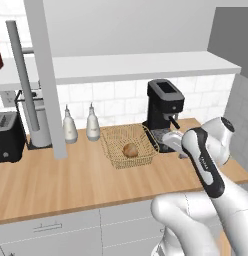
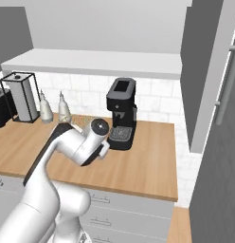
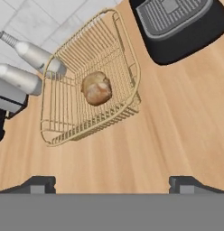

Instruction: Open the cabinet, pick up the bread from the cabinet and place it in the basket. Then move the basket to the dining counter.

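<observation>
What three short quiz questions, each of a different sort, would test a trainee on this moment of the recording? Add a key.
1. True or false: the bread lies inside the basket.
2. Which thing stands right beside the basket on the wooden worktop? A) black coffee machine B) a kettle C) a blue bowl
3. Fill in: the claw is ____ and holds nothing.

Key: 1 true. 2 A. 3 open: in the hand view its two dark fingertips stand wide apart above bare wood, short of the basket.
</observation>
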Robot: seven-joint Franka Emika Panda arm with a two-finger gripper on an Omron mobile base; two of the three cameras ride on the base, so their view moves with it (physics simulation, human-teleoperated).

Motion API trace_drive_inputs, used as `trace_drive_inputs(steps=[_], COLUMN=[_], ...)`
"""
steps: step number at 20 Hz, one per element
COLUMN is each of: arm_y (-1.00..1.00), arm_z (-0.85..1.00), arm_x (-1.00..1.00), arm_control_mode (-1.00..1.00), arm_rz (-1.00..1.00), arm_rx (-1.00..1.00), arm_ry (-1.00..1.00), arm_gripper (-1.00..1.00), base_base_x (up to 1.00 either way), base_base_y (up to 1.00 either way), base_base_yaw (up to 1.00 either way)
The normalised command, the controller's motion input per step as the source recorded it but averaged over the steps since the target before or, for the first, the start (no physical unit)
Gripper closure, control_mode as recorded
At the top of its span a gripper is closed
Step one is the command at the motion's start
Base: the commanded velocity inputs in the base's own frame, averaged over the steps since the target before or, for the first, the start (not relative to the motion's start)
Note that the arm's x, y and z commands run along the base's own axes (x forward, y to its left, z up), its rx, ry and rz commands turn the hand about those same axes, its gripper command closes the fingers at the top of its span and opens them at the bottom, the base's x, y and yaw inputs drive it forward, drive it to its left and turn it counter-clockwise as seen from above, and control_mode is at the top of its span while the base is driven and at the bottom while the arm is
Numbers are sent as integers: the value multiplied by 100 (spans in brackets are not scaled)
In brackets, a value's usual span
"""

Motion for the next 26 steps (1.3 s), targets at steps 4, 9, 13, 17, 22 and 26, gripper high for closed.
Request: trace_drive_inputs(steps=[4,9,13,17,22,26], arm_y=[0,0,0,0,0,0], arm_z=[-14,-9,-15,-24,-29,-23], arm_x=[40,38,33,32,22,20], arm_control_mode=[-100,-100,-100,-100,-100,-100], arm_rz=[7,5,4,4,4,3], arm_rx=[0,0,0,0,0,0], arm_ry=[2,8,3,1,0,0], arm_gripper=[-100,-100,-100,-100,-100,-100], base_base_x=[0,0,0,0,0,0], base_base_y=[0,0,0,0,0,0], base_base_yaw=[0,0,0,0,0,0])
